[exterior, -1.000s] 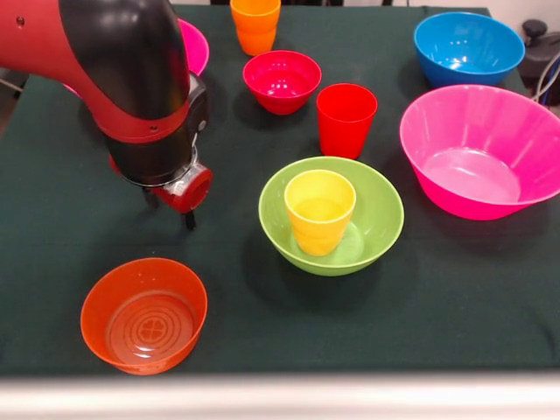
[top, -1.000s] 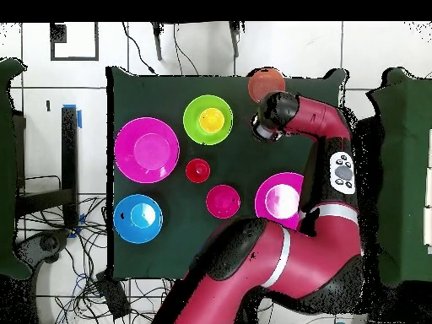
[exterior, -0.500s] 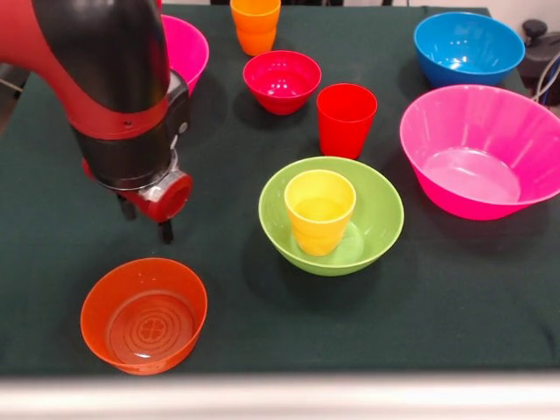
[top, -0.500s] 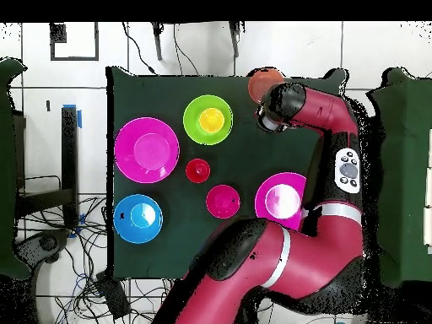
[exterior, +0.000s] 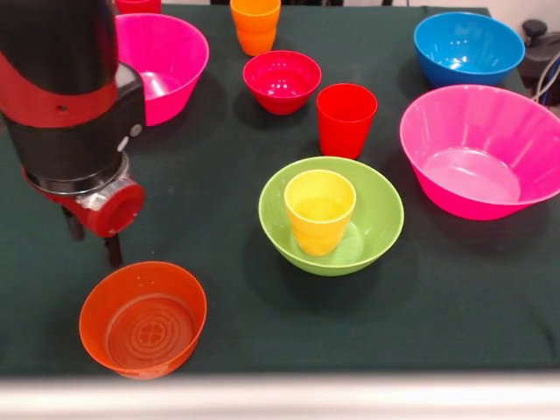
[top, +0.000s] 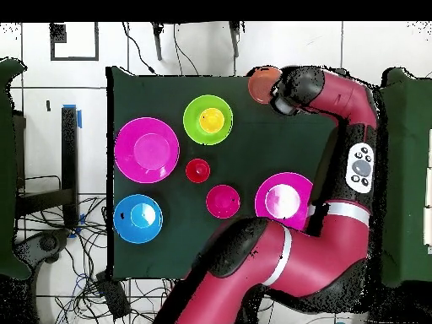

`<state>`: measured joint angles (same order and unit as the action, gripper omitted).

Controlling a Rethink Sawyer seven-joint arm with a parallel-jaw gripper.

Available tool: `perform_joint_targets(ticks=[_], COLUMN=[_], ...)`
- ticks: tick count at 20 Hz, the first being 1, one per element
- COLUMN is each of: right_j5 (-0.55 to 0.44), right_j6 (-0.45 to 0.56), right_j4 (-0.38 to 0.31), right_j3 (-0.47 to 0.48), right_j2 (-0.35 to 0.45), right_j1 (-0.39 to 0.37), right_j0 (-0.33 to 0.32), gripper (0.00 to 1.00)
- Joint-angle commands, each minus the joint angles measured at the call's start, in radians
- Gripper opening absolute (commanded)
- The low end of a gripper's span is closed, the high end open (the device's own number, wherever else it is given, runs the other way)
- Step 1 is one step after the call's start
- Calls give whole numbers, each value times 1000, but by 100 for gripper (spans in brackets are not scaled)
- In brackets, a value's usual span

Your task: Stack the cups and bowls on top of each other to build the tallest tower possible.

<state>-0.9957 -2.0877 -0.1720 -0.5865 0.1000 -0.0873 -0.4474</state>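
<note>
Your glossy yellow cup [exterior: 319, 211] stands upright in the rounded lime-green bowl [exterior: 376, 219]. The gripper [exterior: 92, 245] hangs beside the ringed orange bowl [exterior: 143, 318]; its fingers are in view, spread wide open.

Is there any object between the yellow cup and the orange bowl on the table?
No. In the front view, only bare dark table cloth and the lime-green bowl's wall separate the yellow cup from the orange bowl.
</note>
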Motion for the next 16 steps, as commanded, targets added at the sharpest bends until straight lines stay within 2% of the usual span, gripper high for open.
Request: perform_joint_targets(ticks=[1, 3, 5, 15, 16], right_j5=[-39, 0, 46, 126, 127], right_j6=[-320, -301, -263, -167, -164], right_j4=[75, 96, 107, 130, 131], right_j3=[-25, -98, -117, -99, -76], right_j2=[-13, -27, -27, -5, -1], right_j1=[6, -24, -15, 62, 78], right_j0=[-18, -31, -45, -75, -68], gripper=[100, 100, 100, 100, 100])
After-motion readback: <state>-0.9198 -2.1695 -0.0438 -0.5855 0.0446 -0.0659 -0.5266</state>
